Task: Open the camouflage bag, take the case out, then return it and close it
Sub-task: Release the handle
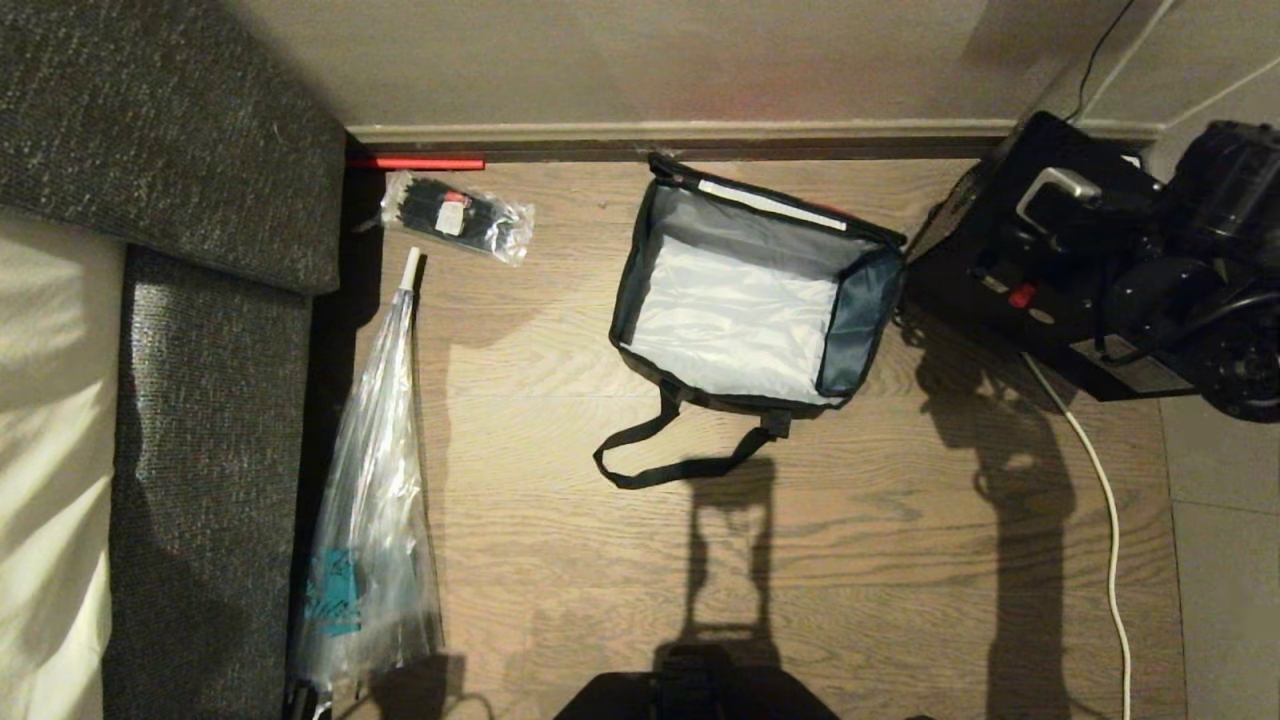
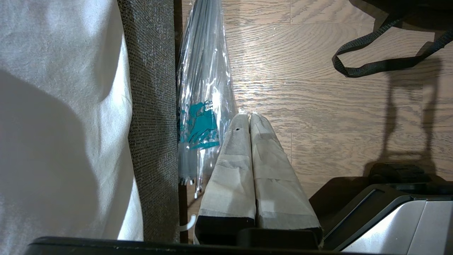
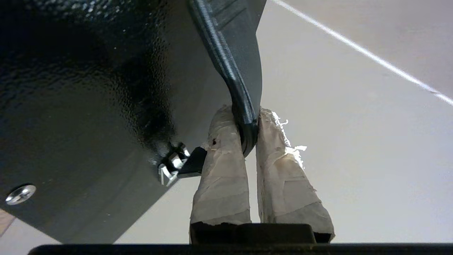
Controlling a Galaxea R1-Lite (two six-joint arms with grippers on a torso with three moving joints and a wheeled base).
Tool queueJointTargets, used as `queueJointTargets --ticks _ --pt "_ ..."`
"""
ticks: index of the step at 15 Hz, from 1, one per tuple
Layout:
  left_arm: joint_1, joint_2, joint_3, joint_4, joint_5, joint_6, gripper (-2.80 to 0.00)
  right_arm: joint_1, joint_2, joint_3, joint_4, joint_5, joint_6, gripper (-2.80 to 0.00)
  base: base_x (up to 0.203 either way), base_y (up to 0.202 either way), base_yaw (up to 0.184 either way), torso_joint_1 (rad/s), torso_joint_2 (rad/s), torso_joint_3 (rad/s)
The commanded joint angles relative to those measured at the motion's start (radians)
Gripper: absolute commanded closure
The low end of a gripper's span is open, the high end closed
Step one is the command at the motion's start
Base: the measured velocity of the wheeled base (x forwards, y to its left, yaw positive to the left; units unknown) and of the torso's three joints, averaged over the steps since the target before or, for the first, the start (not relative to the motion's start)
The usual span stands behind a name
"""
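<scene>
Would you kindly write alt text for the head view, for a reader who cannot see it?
The camouflage bag sits open and empty on the wooden floor, silvery lining showing. To its right, the right gripper holds the black case beside the bag. A folded clear umbrella lies left, along a grey sofa.

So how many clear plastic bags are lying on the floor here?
1. A small clear bag holding black items lies near the baseboard, left of the open camouflage bag. A long clear umbrella with teal print lies along the sofa. Others may be hidden.
</scene>
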State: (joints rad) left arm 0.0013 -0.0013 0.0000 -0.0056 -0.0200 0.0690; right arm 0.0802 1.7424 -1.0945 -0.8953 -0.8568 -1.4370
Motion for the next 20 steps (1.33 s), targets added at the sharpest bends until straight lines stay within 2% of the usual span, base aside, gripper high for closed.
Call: queueJointTargets --ticks 1,9,18,20 --pt "0.000 0.001 0.002 -0.001 0.000 0.000 0.00 0.000 0.050 -0.014 -0.004 -0.005 0.000 0.00 0.000 0.000 0.000 0.000 0.00 0.000" --pt "0.000 0.001 0.002 -0.001 0.000 0.000 0.00 -0.017 0.169 -0.018 -0.006 -0.005 0.083 0.00 0.000 0.000 0.000 0.000 0.00 0.000" --pt "0.000 0.001 0.002 -0.001 0.000 0.000 0.00 -0.043 0.293 -0.058 -0.063 0.004 0.084 0.00 0.000 0.000 0.000 0.000 0.00 0.000" --pt "0.000 0.001 0.002 -0.001 0.000 0.000 0.00 -0.052 0.299 -0.057 -0.063 0.029 0.079 0.00 0.000 0.000 0.000 0.000 0.00 0.000"
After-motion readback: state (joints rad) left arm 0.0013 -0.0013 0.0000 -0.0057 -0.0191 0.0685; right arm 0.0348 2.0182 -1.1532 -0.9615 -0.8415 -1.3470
